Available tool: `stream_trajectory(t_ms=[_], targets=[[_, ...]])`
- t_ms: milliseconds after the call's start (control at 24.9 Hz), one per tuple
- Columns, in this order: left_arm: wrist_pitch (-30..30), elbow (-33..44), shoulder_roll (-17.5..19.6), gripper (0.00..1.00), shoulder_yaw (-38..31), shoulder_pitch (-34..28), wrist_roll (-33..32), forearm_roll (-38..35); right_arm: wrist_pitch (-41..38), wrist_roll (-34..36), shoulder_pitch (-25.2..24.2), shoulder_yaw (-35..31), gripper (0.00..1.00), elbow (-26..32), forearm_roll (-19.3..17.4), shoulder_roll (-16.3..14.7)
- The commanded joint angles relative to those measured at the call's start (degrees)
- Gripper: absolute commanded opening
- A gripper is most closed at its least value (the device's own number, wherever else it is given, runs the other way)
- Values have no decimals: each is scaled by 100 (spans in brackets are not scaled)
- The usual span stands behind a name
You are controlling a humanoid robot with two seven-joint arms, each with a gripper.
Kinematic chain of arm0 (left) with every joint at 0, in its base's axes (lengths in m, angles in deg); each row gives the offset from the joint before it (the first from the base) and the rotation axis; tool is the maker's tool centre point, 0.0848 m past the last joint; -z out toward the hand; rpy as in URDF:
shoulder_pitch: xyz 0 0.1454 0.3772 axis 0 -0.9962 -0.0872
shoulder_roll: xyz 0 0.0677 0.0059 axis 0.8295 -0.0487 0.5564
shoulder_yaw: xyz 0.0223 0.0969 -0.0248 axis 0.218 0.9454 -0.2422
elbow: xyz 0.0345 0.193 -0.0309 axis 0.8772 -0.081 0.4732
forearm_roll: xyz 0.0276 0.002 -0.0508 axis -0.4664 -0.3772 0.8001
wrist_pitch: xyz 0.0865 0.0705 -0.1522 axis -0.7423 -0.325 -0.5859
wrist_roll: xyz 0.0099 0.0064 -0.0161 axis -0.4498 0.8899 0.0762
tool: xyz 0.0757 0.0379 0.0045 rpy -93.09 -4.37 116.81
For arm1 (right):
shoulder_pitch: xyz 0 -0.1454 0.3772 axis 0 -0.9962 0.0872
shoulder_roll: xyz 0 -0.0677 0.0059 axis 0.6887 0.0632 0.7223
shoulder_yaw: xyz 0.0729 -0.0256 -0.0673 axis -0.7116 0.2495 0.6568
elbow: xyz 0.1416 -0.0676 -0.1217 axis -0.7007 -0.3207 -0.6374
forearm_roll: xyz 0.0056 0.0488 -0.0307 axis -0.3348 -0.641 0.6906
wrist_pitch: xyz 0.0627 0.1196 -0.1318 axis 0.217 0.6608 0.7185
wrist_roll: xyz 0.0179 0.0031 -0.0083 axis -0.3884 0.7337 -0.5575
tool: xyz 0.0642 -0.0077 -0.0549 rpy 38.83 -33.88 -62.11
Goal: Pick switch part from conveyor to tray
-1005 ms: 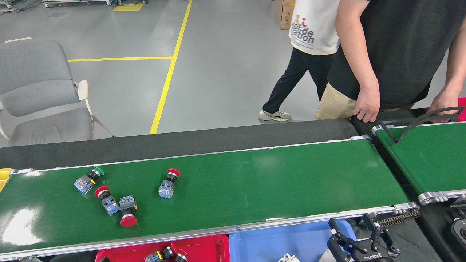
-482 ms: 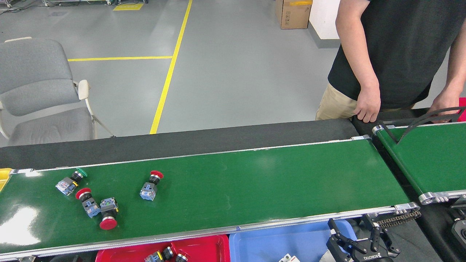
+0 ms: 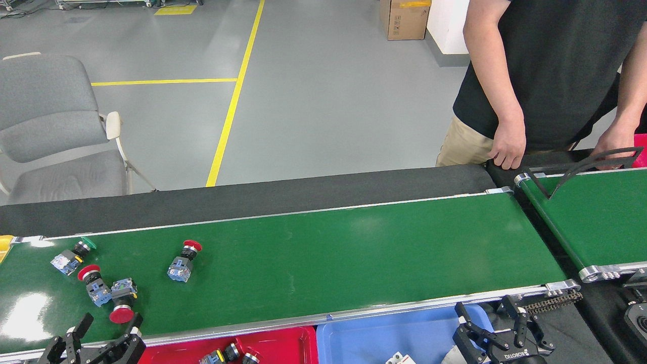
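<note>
While three switches [image 3: 110,283] lie clustered on the conveyor [image 3: 354,253] at eight o'clock, the left gripper [image 3: 103,336] hovers open and empty just below them; a grab there risks pinching two touching parts. The right gripper [image 3: 498,331], at five o'clock, gapes empty.

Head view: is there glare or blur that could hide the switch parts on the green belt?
Head view: a bright white glare patch sits on the glossy green conveyor belt at its left end, beside the switch parts but not over them; the red-capped switch part looks sharp, with only a small shadow under it.
</note>
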Motion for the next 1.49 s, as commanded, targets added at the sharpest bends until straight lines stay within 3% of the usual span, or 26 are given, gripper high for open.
stream_trajectory(t_ms=[0,121,161,201,241,281,322,402,523,603,723,804,844,884,1085,1286,1447], targets=[[37,-264,164,100,-27,233,8,-7,-16,-8,68,-16,99,72,-17,23],[46,-722,278,98,-45,550,8,-7,-16,-8,86,-16,99,81,-17,41],[37,-854,331,91,-45,594,8,-7,-16,-8,86,-16,99,81,-17,59],[-7,-933,384,69,-45,594,17,2,-16,-8,86,-16,99,81,-17,67],[-51,-959,428,40,-45,559,34,19,-16,-8,86,-16,99,81,-17,67],[-94,-986,445,23,-45,550,43,28,-7,-8,86,-25,99,72,-17,67],[-112,-986,428,14,-54,550,60,55,11,-8,86,-25,99,81,-17,67],[-130,-907,375,8,-98,515,78,72,46,-8,95,-25,99,81,-25,76],[-288,-344,322,6,-89,312,78,142,72,1,86,-51,99,81,-25,85],[-762,429,252,8,-71,-276,78,151,72,1,86,-104,99,81,-25,103],[-1791,1335,-56,27,-18,-1147,60,142,72,1,86,-113,99,81,-25,111],[-2336,1440,-504,59,-1,-1410,25,134,72,1,86,-113,99,81,-25,111],[-2459,1440,-706,81,8,-1428,17,116,72,10,86,-113,99,81,-25,103],[-2459,1440,-803,97,8,-1428,17,107,72,10,86,-113,99,81,-25,103],[-2301,1431,-908,100,-221,-1401,17,90,72,19,95,-104,99,81,-25,111],[-648,1282,-856,100,-1161,-1111,87,-95,28,19,86,-104,99,81,-25,111],[-376,851,-785,100,-1477,-1006,342,-675,19,10,95,-104,99,98,-25,85]])
